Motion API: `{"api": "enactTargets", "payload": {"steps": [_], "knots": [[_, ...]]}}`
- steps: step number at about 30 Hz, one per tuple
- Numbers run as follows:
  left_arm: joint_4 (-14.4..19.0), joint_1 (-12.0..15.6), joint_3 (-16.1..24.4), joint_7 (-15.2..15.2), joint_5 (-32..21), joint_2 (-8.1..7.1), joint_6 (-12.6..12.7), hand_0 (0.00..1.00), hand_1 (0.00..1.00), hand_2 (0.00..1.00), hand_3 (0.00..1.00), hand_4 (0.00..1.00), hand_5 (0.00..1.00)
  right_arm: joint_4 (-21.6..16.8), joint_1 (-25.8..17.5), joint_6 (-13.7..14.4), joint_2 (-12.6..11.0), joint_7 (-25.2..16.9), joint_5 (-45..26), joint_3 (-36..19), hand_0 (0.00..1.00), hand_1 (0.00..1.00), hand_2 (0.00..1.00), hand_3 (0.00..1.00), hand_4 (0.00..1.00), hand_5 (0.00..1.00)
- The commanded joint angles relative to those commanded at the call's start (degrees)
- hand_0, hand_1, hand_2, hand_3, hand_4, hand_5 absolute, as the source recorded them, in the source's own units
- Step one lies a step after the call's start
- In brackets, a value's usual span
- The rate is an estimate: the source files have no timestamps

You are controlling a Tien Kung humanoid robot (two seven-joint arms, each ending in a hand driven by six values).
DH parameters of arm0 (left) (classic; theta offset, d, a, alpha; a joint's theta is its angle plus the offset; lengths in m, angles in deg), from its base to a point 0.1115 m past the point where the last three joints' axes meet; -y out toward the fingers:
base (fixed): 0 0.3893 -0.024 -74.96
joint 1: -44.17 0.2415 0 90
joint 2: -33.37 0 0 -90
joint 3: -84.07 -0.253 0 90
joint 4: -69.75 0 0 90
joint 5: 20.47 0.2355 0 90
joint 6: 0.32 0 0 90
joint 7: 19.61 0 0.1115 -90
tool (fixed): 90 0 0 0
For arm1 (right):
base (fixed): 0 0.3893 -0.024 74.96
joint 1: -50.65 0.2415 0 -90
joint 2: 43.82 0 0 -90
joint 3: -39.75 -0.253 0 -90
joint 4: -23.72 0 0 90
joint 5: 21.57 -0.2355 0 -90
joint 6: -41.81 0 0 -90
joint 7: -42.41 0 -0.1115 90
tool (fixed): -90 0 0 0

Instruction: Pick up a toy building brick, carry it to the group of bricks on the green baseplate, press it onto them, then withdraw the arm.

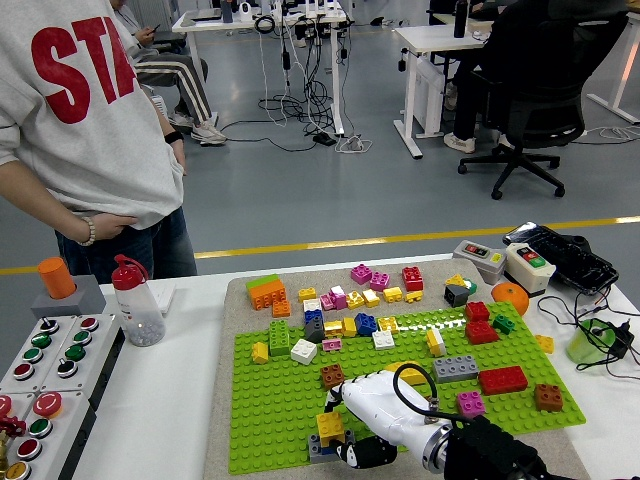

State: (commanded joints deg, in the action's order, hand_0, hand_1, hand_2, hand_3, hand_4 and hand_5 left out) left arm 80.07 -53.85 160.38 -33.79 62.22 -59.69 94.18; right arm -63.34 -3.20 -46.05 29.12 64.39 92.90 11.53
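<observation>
Fingers (345,452) curled around one yellow brick (329,428), baseplate (270,420).

It was an open office or lab: white desks (440,40) and a black swivel chair (530,110) stood upper right, with cables (300,120) trailing across the grey floor (330,200).

floor (300,190): grey, yellow line | white desks (440,40) at back | black office chair (530,110) right
</observation>
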Motion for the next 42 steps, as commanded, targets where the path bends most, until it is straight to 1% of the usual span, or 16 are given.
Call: {"api": "enactTargets", "payload": {"steps": [26,42], "knots": [[0.00,-0.21,0.00,0.05,-0.12,-0.05,0.02,0.659,0.685,0.675,0.578,0.295,0.998,0.97,0.27,-0.46,0.00,-0.51,-1.80,-0.44,0.649,0.708,0.717,0.558,0.567,0.259],[0.00,-0.24,-0.02,0.06,-0.24,-0.04,-0.02,0.660,0.684,0.675,0.578,0.295,0.998,2.34,0.35,-0.48,0.32,-1.14,-4.15,-0.25,0.644,0.706,0.715,0.558,0.567,0.258]]}}
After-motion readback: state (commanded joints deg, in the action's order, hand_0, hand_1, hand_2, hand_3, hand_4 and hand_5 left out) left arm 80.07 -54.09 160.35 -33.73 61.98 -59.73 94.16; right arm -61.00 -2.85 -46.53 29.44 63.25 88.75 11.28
